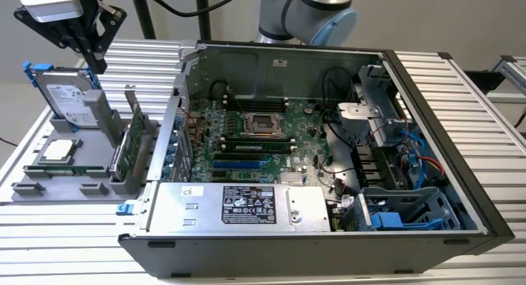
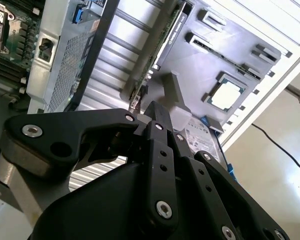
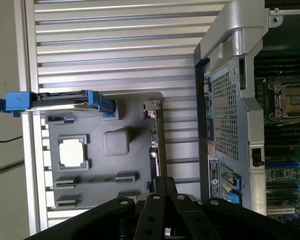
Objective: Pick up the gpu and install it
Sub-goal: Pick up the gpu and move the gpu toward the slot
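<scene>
The gpu (image 1: pixel 134 137) stands on edge in a slot of the grey holder tray (image 1: pixel 49 192), just outside the case wall on the exterior view's left. Its green board faces the camera and its silver bracket rises at the far end. In both wrist views it appears edge-on (image 2: pixel 162 45) (image 3: pixel 153 147). My gripper (image 1: pixel 97 64) hangs high above the tray, over the gpu and well clear of it. The black fingers (image 2: pixel 157 117) (image 3: pixel 160 186) are shut together with nothing between them.
The open computer case (image 1: pixel 460 174) lies on the slatted table, with its motherboard (image 1: pixel 255 137) and blue slots (image 1: pixel 238 165) exposed. A silver hard drive (image 1: pixel 70 97) with a blue frame, a processor chip (image 1: pixel 58 151) and a memory stick (image 1: pixel 61 171) share the tray.
</scene>
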Action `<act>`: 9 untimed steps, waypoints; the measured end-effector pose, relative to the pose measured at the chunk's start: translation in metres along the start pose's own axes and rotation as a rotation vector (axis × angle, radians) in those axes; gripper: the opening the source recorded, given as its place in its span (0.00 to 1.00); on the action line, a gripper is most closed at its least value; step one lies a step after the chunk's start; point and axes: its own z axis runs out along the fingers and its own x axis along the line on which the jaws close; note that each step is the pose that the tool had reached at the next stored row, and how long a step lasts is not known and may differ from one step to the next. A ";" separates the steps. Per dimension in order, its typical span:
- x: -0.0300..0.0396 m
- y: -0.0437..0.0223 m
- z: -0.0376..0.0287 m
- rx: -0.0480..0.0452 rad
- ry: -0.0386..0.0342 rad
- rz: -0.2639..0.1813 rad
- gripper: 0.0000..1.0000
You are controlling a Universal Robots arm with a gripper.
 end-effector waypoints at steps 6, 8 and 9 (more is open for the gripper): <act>0.0000 0.0000 0.0000 0.0001 0.0002 0.000 1.00; 0.0000 0.0000 0.0000 0.0000 0.0002 0.000 1.00; 0.0000 0.0000 0.0000 0.0001 0.0002 0.000 1.00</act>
